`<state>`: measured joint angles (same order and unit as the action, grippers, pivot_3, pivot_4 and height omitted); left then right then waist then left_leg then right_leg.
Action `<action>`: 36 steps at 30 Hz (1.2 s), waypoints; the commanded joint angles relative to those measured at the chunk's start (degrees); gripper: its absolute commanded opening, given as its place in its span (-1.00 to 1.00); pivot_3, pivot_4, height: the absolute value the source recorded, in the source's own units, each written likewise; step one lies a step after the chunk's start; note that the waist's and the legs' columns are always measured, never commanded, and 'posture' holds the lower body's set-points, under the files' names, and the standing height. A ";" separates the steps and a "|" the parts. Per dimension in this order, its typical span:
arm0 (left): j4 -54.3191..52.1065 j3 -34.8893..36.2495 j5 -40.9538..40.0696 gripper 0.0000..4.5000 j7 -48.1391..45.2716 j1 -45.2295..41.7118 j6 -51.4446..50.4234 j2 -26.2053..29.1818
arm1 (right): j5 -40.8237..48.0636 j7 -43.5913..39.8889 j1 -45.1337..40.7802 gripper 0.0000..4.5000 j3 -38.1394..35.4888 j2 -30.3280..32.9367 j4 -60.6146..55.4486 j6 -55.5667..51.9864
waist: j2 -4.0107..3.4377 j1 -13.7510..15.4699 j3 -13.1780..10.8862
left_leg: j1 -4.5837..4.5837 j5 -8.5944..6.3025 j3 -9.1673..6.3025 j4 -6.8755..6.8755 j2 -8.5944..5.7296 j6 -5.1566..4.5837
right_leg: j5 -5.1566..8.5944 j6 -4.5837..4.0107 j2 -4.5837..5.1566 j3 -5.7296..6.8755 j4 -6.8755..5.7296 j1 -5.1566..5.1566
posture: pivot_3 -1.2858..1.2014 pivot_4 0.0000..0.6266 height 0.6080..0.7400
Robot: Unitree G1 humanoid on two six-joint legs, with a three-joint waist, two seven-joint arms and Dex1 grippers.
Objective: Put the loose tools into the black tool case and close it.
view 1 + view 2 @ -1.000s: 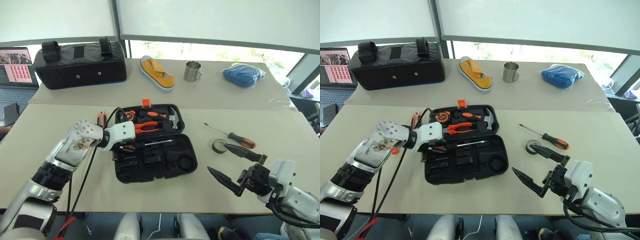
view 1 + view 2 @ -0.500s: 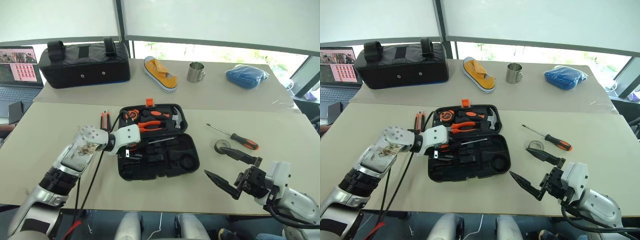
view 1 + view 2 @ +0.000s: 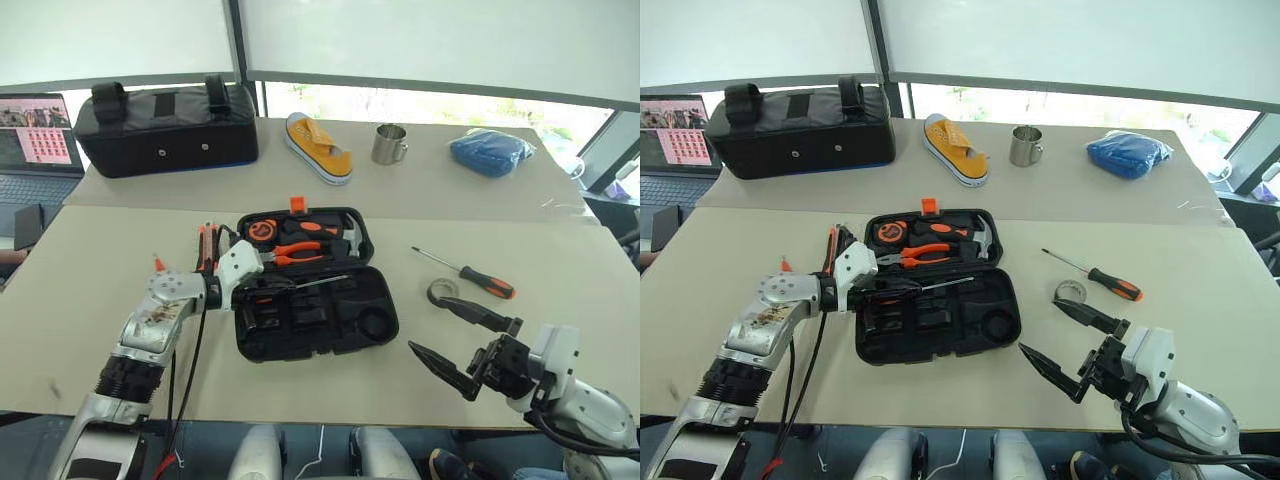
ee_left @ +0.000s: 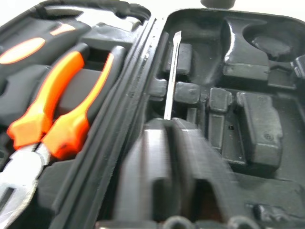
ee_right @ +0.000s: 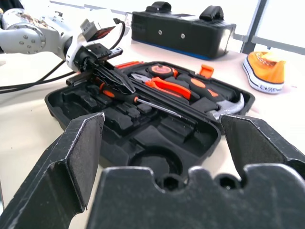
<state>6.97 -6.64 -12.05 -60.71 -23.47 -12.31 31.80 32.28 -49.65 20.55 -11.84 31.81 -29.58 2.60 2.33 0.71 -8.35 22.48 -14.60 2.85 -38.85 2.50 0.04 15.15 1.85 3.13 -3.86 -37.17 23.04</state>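
Black tool case (image 3: 330, 320) with orange latch (image 3: 296, 204) — orange-black screwdriver (image 3: 468, 273), yellow shoe (image 3: 317, 147).

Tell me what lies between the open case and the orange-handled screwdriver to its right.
A roll of tape in the left eye view: it lies between the black tool case and the screwdriver.

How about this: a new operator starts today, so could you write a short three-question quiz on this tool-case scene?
1. True or false: the black tool case is closed.
2. The left gripper is shut on which thing? A) the pliers B) a black-handled screwdriver C) the hammer
3. Name the two loose tools lying on the table beyond the open right gripper.

Key: 1 false, it lies open. 2 B. 3 the tape roll and the orange-handled screwdriver.
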 commanded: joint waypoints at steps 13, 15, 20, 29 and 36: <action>4.49 -11.04 7.71 -0.97 -1.81 -0.15 -3.99 -0.21 | -0.99 -0.32 -0.50 1.00 0.36 -1.34 1.10 0.89 | -0.69 0.03 0.55 | -0.63 -0.13 0.03 0.03 -0.02 -0.16 | 0.05 0.08 0.01 0.00 0.19 -0.75 | 0.03 -0.52 1.00; 4.51 -11.50 7.86 -0.97 -1.66 -0.42 -4.87 -0.54 | -1.07 -0.44 -0.52 1.00 0.14 -1.40 1.42 1.08 | -0.86 0.15 0.72 | -0.64 -0.14 0.00 0.02 -0.09 -0.17 | 0.08 0.13 0.04 0.00 0.21 -0.79 | 0.03 -0.52 1.00; 3.76 -1.95 1.39 -0.73 -0.23 1.41 4.05 -2.25 | -0.35 1.49 -1.14 1.00 -3.06 -2.14 2.13 1.49 | -1.03 -0.02 0.86 | -0.65 -0.16 -0.01 0.02 -0.27 -0.22 | 0.14 0.24 0.23 -0.03 0.21 -0.83 | 0.03 -0.52 1.00; -5.65 17.87 -21.79 0.68 -17.46 9.96 8.66 6.49 | -1.25 0.59 5.00 1.00 -19.07 -2.88 14.71 10.46 | -0.78 -0.34 0.57 | -0.34 -0.17 -0.02 0.04 -0.14 -0.22 | 0.14 0.17 0.21 0.01 0.18 -0.49 | 0.03 -0.52 1.00; -11.51 24.39 -28.63 0.95 -20.22 21.77 1.34 11.82 | -3.96 -2.12 6.05 1.00 -22.51 -1.28 27.69 15.95 | -0.85 -1.43 0.54 | -0.53 -0.26 0.09 0.16 0.05 -0.24 | 0.18 0.15 0.21 -0.05 0.31 -0.63 | 0.03 -0.52 1.00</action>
<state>-2.19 16.38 -38.60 -80.33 -2.05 -10.25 43.23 28.22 -50.73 27.82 -32.83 28.97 -2.66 16.36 1.48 -0.72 -7.81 21.93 -14.86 2.95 -38.70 2.55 -0.20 15.34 2.01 3.34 -3.92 -36.87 22.40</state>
